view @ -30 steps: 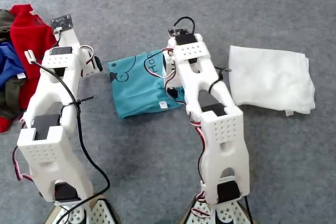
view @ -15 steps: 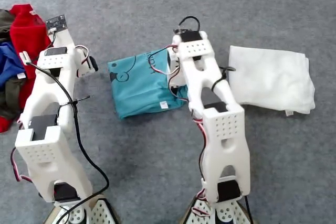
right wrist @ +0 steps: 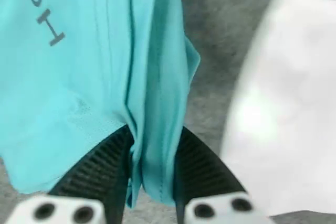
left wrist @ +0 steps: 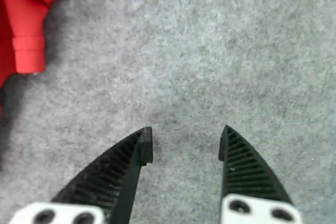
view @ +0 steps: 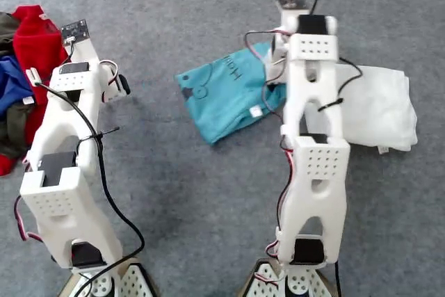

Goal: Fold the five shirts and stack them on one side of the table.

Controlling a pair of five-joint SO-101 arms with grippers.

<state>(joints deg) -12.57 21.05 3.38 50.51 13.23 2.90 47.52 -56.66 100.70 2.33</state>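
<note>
**Teal shirt pinched beside the white one**

The right fingers (right wrist: 100, 166) are clamped on a bunched edge of the teal shirt (right wrist: 79, 77), with fabric pressed between them. Dark lettering (right wrist: 47, 24) runs across the shirt just beyond those fingers. The high view adds a line drawing and a small white tag (view: 256, 111), its print too small to read. The folded white shirt (view: 375, 106) lies just beside the right fingers, possibly touching the teal one. The left fingers (left wrist: 118, 171) stand apart over grey tabletop (left wrist: 236, 51), holding nothing, with a red shirt (left wrist: 26, 14) beyond their tips. From the high view, a blue garment (view: 10, 85) lies against the red one.
</note>
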